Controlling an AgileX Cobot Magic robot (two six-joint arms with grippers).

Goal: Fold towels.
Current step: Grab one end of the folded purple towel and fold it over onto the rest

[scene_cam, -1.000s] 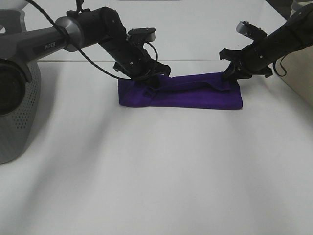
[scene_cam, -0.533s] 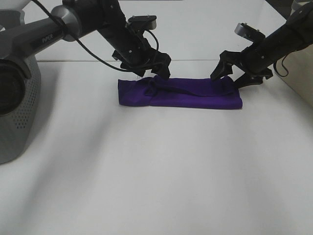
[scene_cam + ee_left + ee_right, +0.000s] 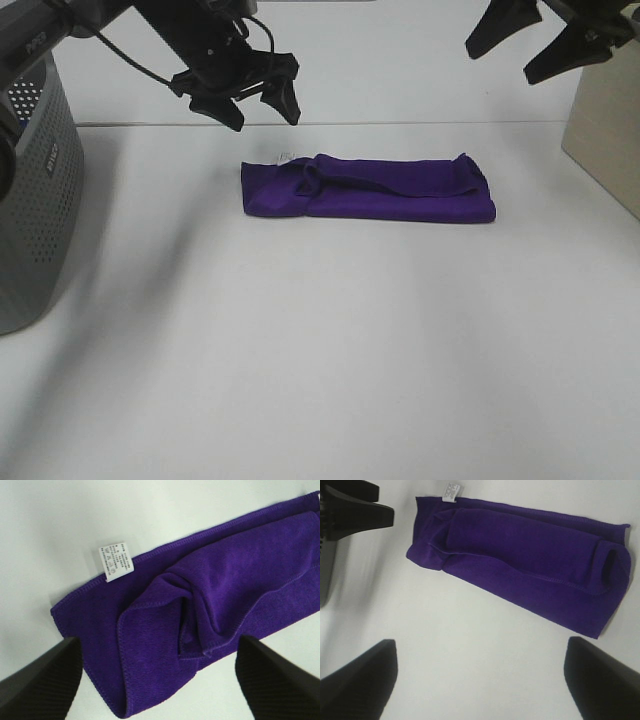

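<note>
A deep purple towel (image 3: 370,188) lies folded into a long strip on the white table, with a loose fold at its left end and a small white tag (image 3: 284,159) at its back edge. It also shows in the left wrist view (image 3: 210,605) with the tag (image 3: 115,561), and in the right wrist view (image 3: 525,562). My left gripper (image 3: 258,105) is open and empty, raised above and behind the towel's left end. My right gripper (image 3: 535,45) is open and empty, high above the right end.
A grey perforated basket (image 3: 35,190) stands at the left edge. A beige box (image 3: 605,130) stands at the right edge. The white table (image 3: 320,350) stretches in front of the towel.
Both grippers let go of the towel, opened, and rose up and back away from it. The towel stays on the table as a folded strip.
</note>
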